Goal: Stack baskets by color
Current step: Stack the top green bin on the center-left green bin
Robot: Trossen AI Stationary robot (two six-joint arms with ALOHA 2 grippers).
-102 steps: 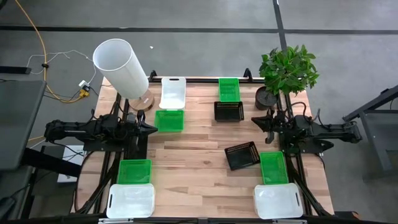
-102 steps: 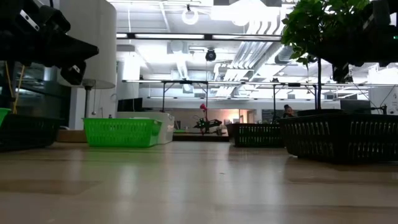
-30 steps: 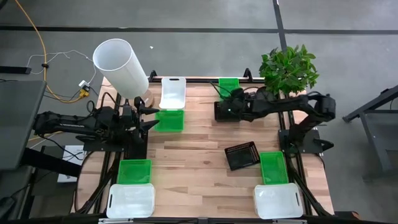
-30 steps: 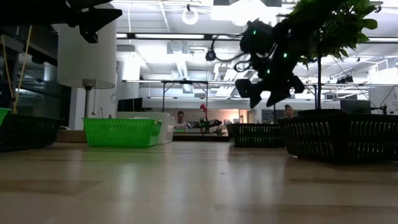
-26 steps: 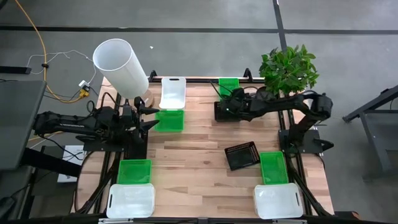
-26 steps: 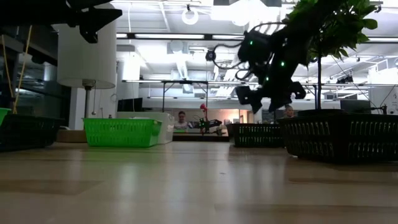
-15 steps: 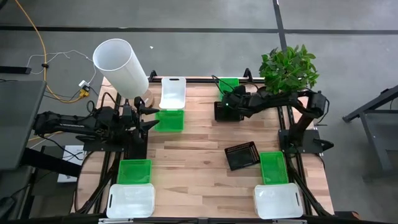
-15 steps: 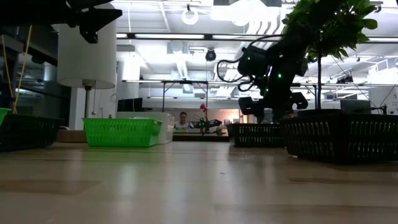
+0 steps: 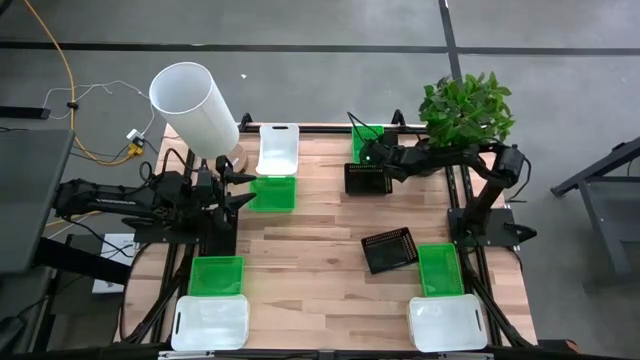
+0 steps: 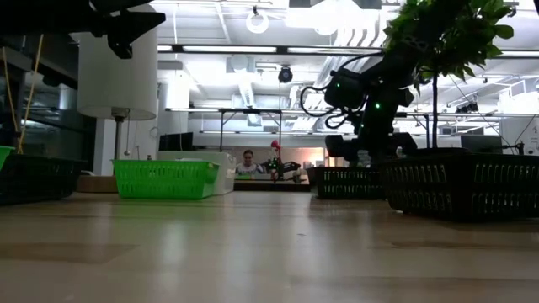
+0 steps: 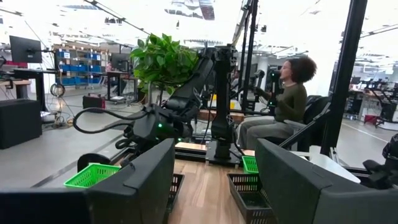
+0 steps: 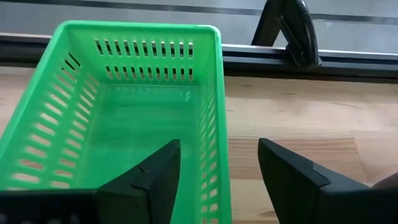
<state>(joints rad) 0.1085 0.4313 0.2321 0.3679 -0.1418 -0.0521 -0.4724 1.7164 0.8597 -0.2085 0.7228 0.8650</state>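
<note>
1. We see the right end effector [image 9: 366, 153] at the far edge of the bench [image 9: 320, 250], its fingers spread either side of the long wall of a green basket [image 12: 118, 106], gripping nothing.
2. This basket sits just behind a black basket [image 9: 366, 178].
3. The left end effector [image 9: 240, 200] hangs released near the green basket beside the white basket [image 9: 278, 150].

Baskets: four bright green, slotted walls, e.g. at 12 o'clock [image 9: 367, 138]; two black mesh, e.g. near 3 o'clock [image 9: 389, 249]; three plain white, e.g. at 11 o'clock [image 9: 278, 149]. Cylinder [image 9: 193, 107]: white. Table [image 9: 320, 260]: pale wood planks. Plant [image 9: 464, 108]: green foliage, black pot. Arms: dark.
</note>
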